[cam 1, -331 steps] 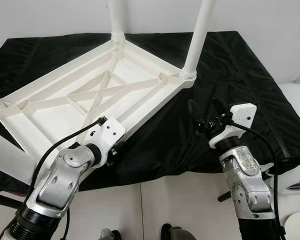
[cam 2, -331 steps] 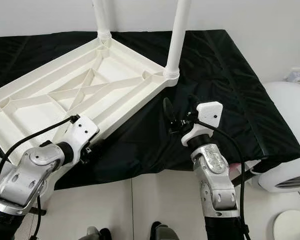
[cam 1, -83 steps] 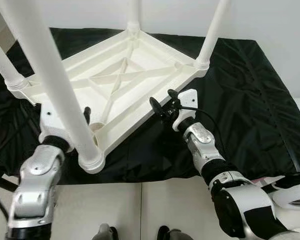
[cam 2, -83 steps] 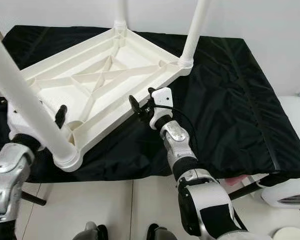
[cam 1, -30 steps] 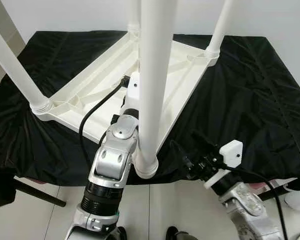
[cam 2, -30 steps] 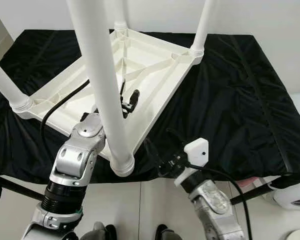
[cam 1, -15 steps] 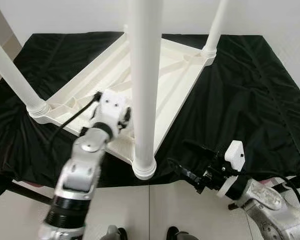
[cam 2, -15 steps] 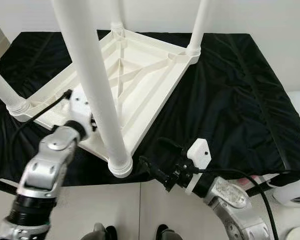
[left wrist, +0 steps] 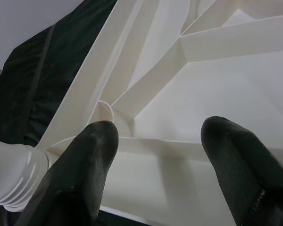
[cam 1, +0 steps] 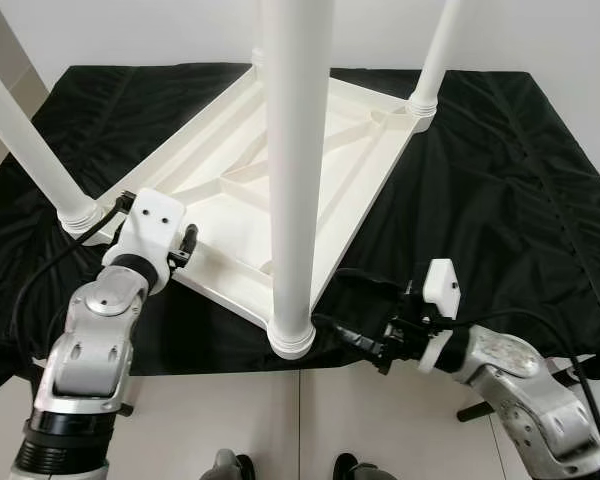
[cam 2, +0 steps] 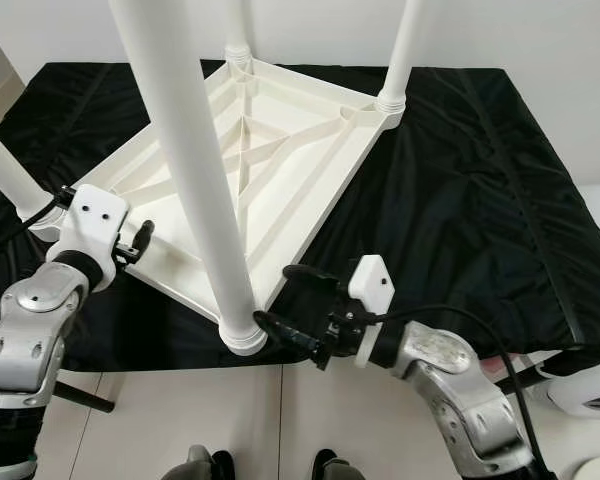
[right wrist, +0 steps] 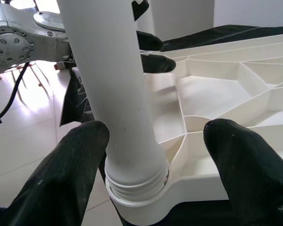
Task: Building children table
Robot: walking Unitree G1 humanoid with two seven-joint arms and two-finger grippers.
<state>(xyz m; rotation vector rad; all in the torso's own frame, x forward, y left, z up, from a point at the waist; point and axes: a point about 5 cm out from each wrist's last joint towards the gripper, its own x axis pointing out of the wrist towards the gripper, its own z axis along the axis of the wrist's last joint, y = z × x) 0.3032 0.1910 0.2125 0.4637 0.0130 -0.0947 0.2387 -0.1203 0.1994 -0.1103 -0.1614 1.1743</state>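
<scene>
- Left eye view: a white plastic children's table is seen lying upside down on a bench covered by a black cloth, with its ribbed underside turned up.
- Four white legs are stood up from the table's corners; the nearest leg is set in the corner just inside the bench's front edge, above the black cloth.
- A second leg is seen at the table's left corner, a third leg at the far right corner, and the fourth is largely hidden behind the nearest one.
- The right gripper is held low at the bench's front edge, pointed at the base of the nearest leg, with its two black fingers spread wide.
- In the right wrist view the right gripper's fingers are seen on either side of the leg's threaded collar; no contact with the leg can be made out.
- The left gripper is held at the table's left edge, near the left corner leg.
- In the left wrist view the left gripper's fingers are seen wide apart over the table's rim and ribs, with nothing held between them.
- Whether the left fingers are touching the rim cannot be told.
</scene>
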